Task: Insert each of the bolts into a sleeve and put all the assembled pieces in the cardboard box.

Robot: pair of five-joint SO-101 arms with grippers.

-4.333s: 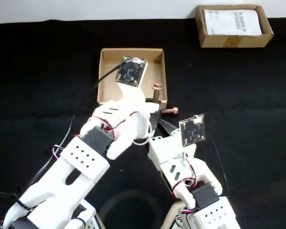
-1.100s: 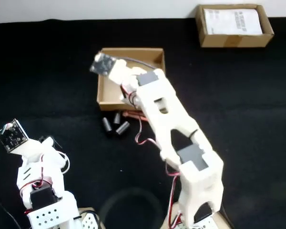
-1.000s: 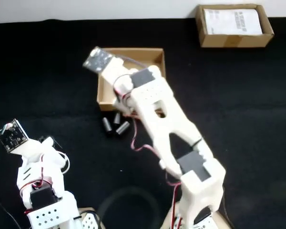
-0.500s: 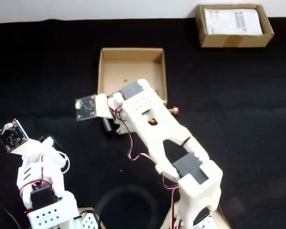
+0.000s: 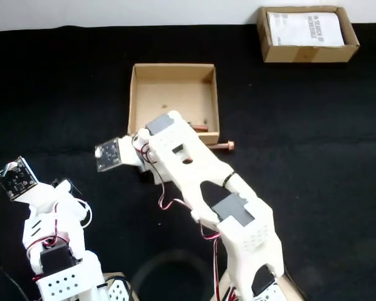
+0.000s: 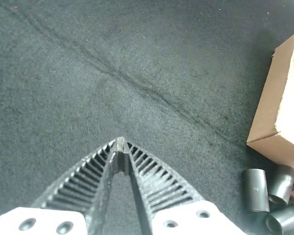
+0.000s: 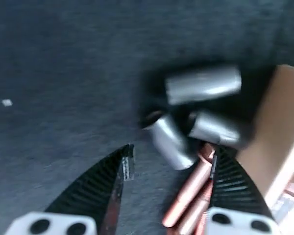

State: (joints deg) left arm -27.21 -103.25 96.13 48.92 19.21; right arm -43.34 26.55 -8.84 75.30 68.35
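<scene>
Hanging over the small pile just beside the near-left corner of the cardboard box, the right gripper has its fingers part open above three sleeves and a few copper-coloured bolts. The left gripper sits near-left, fingers pressed together. The sleeves look light, hard and smooth, so they may roll; best to pinch one across its round middle

The high camera is looking steeply down over the whole table. Each wrist camera is sitting close above it, looking down and forward, both catching the sleeves beside the cardboard box.
</scene>
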